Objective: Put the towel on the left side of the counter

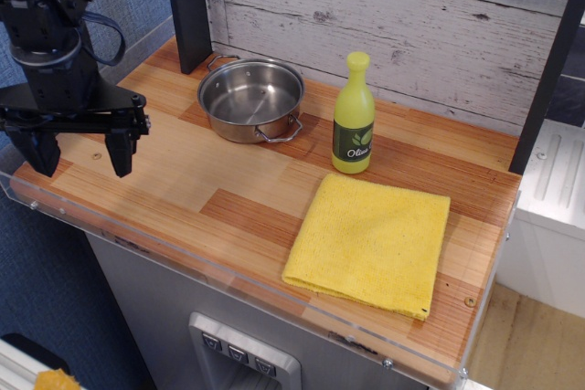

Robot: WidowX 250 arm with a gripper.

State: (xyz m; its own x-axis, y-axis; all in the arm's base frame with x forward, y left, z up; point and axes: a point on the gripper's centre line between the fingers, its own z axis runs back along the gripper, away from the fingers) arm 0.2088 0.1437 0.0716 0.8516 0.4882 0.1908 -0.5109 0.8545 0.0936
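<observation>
Towel, bright yellow, fuzzy, folded roughly square, lying flat on the right half of the desk, a long butcher-block top of light and reddish-brown wooden strips with a clear acrylic rim; front edge of the cloth close to that rim, far corner just short of the base of a yellow-green olive oil bottle with a dark label. Round steel pot with two loop handles further left and back, empty, near the weathered plank wall. Black end effector over the left end of the desk, well apart from the cloth, fingers pointing down and spread wide, nothing between them. Left stretch of bare wood beneath and beside it, probably the spot meant for the cloth, so nothing of the task done yet, judging by how things lie. Likely next: a reach across past pot and bottle, then a pinch on the near or left edge of the cloth, where a fold offers thickness to grip. Soft fabric, apt to droop and unfold when lifted; a dragging corner could nudge the bottle, tall and narrow and easy to tip. Low, flat lie also calling for a close descent to the wood.
</observation>
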